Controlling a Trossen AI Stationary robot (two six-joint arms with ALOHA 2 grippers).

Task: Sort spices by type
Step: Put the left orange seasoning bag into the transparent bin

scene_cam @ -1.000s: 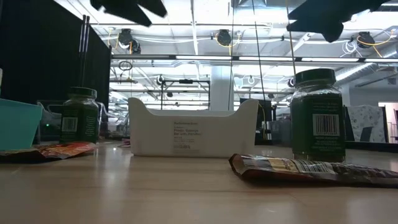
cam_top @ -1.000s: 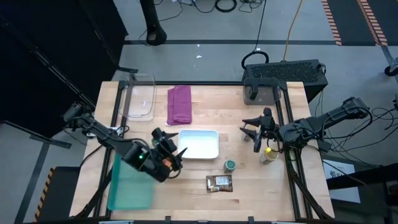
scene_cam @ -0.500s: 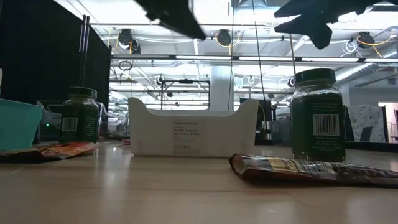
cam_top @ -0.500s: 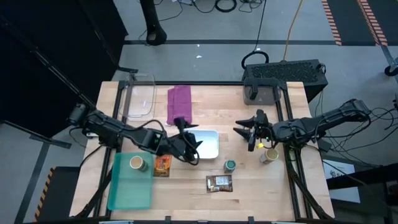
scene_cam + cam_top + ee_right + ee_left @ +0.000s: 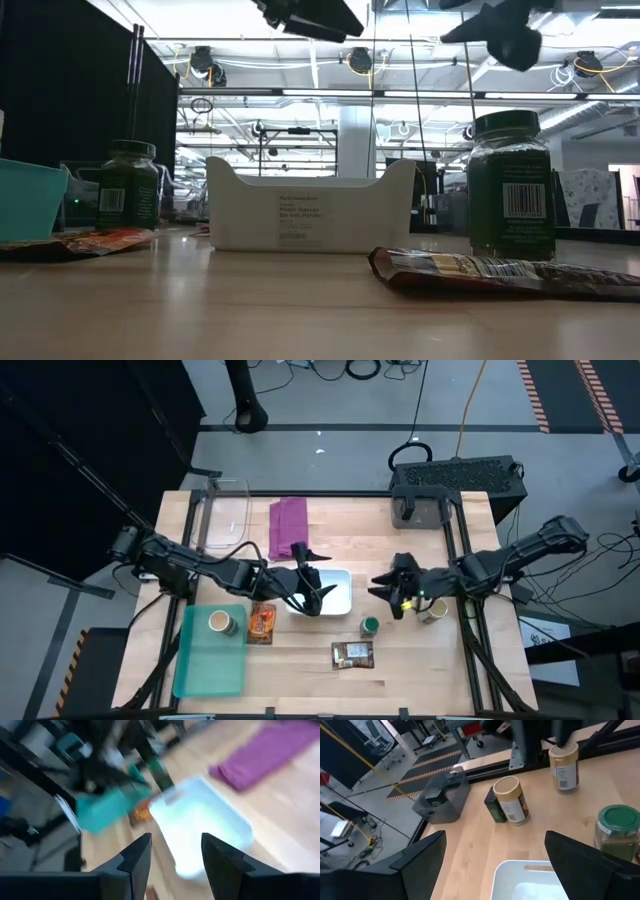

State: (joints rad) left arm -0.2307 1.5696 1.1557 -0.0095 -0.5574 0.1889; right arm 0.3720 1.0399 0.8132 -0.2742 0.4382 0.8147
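My left gripper (image 5: pixel 312 575) (image 5: pixel 495 840) hangs open above the left end of the white tray (image 5: pixel 338 600), with nothing between its fingers. My right gripper (image 5: pixel 385 588) (image 5: pixel 176 840) hangs open in the air to the right of the tray and is also empty. A green-lidded jar (image 5: pixel 370 626) stands upright on the table near it. One tan-lidded jar (image 5: pixel 433 610) stands farther right, and another (image 5: pixel 512 800) shows in the left wrist view. A third tan-lidded jar (image 5: pixel 220 623) stands in the teal tray (image 5: pixel 205 665). The orange packet (image 5: pixel 262 623) and dark brown packet (image 5: pixel 352 653) lie flat.
A second green-lidded jar (image 5: pixel 128 185) stands on the table behind the orange packet; the left arm hides it from above. A folded purple cloth (image 5: pixel 288 527) and a clear container (image 5: pixel 225 515) lie at the far side. A dark box (image 5: pixel 455 485) sits at the far right.
My left gripper has swung from over the orange packet toward the table's right and far side, rolling as it went, and now hangs over the white tray's left end. This uncovered the tan-lidded jar and orange packet. My right gripper has moved left toward the white tray, rolling.
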